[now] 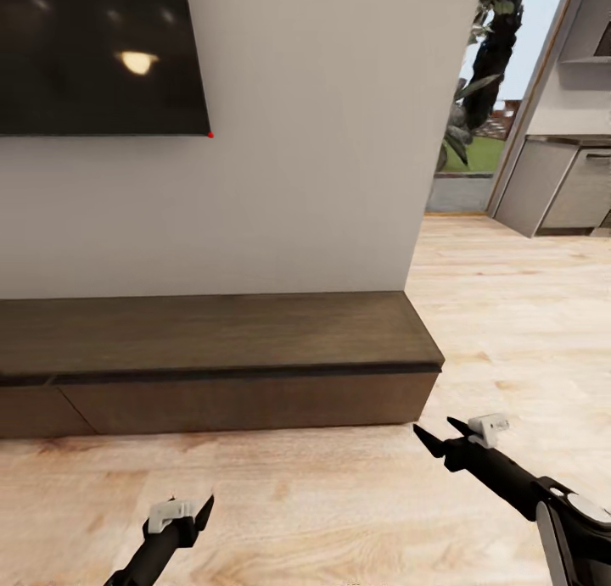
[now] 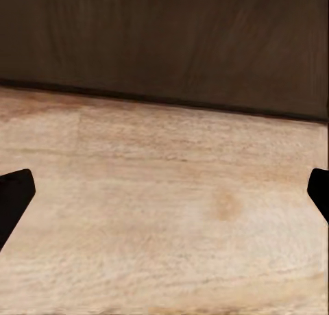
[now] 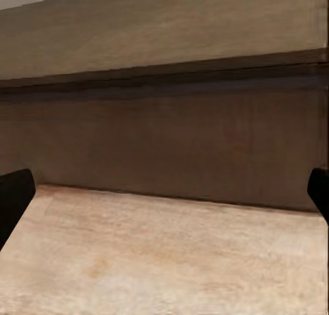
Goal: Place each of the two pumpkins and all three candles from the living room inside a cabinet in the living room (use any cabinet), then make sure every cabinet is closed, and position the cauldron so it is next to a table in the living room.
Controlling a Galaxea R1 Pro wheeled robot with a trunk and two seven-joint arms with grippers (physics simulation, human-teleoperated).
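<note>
The long, low dark brown cabinet (image 1: pixel 221 348) runs along the white wall, its flat top bare and its wide fronts shut. My left gripper (image 1: pixel 188 510) hovers low over the wood floor a short way in front of it, open with nothing between its fingers. My right gripper (image 1: pixel 450 433) is open too, near the cabinet's right end. The left wrist view looks past the left gripper (image 2: pixel 164 198) at the cabinet front (image 2: pixel 164 41). The right wrist view shows the right gripper (image 3: pixel 164 198) facing the cabinet front (image 3: pixel 164 144). Pumpkins, candles and cauldron are out of view.
A dark TV screen (image 1: pixel 93 52) hangs on the wall (image 1: pixel 322 145) above the cabinet. Light wood floor (image 1: pixel 339 501) stretches before me and off to the right. Far right are a glass door with a plant (image 1: pixel 484 69) and grey kitchen units (image 1: pixel 568 187).
</note>
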